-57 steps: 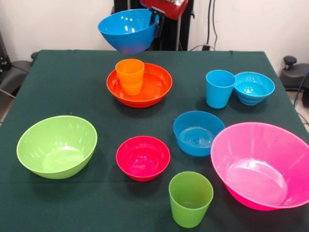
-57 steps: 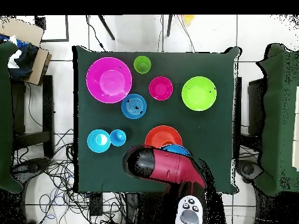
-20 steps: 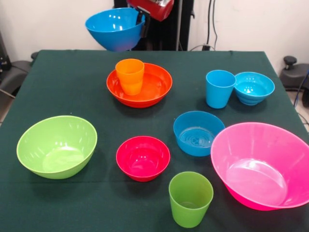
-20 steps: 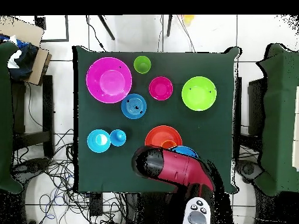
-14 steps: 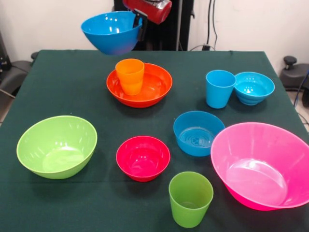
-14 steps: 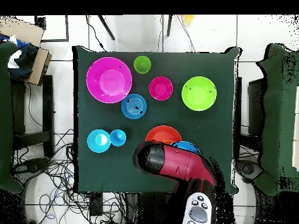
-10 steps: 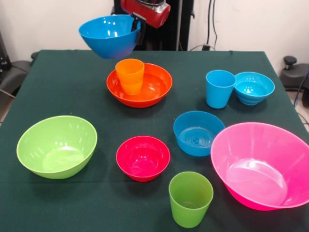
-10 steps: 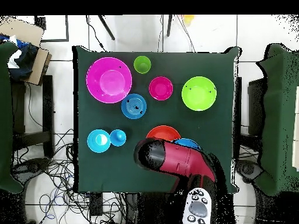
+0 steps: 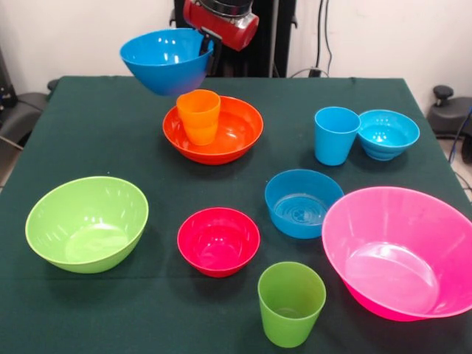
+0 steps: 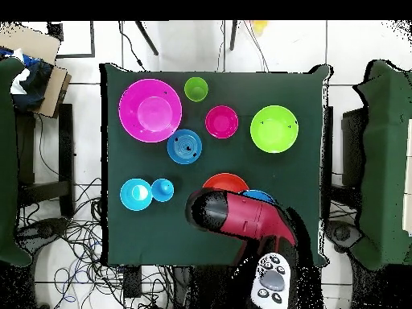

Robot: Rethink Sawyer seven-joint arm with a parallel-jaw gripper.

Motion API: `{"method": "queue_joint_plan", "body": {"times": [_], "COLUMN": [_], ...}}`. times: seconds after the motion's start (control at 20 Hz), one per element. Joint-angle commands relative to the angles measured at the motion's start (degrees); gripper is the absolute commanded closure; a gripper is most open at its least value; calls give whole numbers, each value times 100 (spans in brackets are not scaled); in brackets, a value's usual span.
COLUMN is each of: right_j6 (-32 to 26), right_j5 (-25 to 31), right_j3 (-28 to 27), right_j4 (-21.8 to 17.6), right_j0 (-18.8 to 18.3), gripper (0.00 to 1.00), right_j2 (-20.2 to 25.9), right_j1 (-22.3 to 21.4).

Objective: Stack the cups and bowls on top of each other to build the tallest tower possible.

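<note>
Claw closed on the rim of the large blue bowl, which hung in the air above the far edge of the surface, just behind the orange cup. That cup stood inside the wide orange bowl, against its rim on the side toward the blue bowl. From overhead, the red arm covered most of the orange bowl and the held bowl. Light blue cup and small turquoise bowl stood touching or nearly so, toward the right edge in the front view. Medium blue bowl sat near the middle, the small red bowl beside it. Lime green bowl lay near the left edge, the large pink bowl at the near right corner, and the green cup at the near edge.
</note>
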Motion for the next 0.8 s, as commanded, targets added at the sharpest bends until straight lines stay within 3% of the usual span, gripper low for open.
{"method": "queue_joint_plan", "body": {"times": [0.05,0.8], "right_j6": [656,1041], "right_j5": [170,329], "right_j3": [-239,-334], "right_j4": [87,325], "right_j0": [67,327], "gripper": [100,100], "right_j2": [336,274], "right_j1": [79,162]}}
